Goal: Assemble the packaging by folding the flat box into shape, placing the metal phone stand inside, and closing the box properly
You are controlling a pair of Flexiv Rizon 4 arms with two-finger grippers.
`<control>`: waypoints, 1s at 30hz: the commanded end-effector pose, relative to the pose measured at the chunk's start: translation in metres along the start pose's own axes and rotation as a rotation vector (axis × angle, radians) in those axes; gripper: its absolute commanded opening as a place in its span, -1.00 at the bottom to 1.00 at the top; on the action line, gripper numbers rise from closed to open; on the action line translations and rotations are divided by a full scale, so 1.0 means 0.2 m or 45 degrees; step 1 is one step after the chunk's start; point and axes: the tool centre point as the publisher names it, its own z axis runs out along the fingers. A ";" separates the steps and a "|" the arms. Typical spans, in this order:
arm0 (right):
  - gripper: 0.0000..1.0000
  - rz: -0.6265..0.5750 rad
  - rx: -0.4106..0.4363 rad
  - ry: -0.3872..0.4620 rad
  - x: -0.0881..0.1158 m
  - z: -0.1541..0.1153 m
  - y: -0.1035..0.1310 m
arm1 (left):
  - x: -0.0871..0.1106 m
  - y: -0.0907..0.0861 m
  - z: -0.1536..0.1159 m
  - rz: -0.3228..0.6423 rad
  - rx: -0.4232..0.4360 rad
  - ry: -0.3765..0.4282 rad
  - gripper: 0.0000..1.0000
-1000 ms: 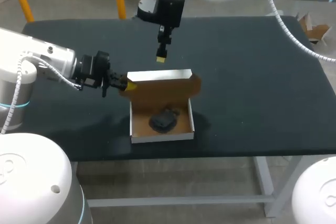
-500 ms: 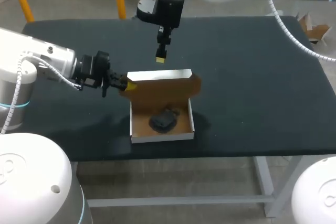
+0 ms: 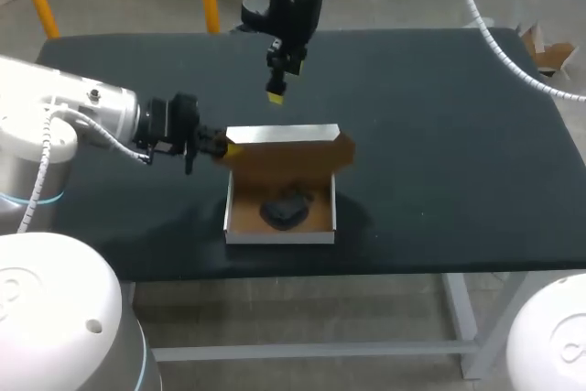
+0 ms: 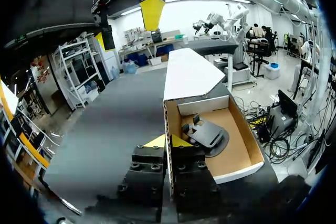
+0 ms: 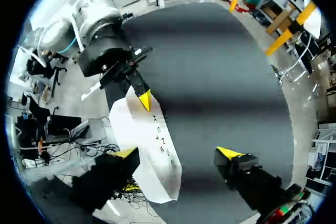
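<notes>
On the black table (image 3: 439,135), the white-and-brown cardboard box (image 3: 279,237) sits open toward the 6 o'clock edge. Its lid (image 3: 284,134) stands up along the 12 o'clock wall and the dark metal phone stand (image 3: 284,210) lies inside, so I judge closing to be the step in hand. My left gripper (image 4: 167,141), at the lid's 9 o'clock end, pinches the cardboard edge, and my right gripper (image 5: 177,153) hangs spread above the lid, touching nothing; the next move calls for swinging the lid down toward 6 o'clock and tucking its flap.
</notes>
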 end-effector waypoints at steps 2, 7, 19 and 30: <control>1.00 0.092 -0.015 0.022 -0.01 0.00 -0.03 | 0.06 0.00 -0.01 0.034 -0.005 -0.123 -1.00; 1.00 0.220 -0.054 0.049 -0.02 0.02 -0.07 | 0.08 0.01 -0.02 0.074 0.004 -0.177 -1.00; 1.00 0.471 -0.122 0.102 -0.02 0.06 -0.13 | 0.09 0.03 -0.02 0.161 0.006 -0.241 -1.00; 1.00 0.730 -0.104 0.155 0.03 0.12 -0.21 | 0.10 0.04 0.00 0.279 -0.002 -0.304 -1.00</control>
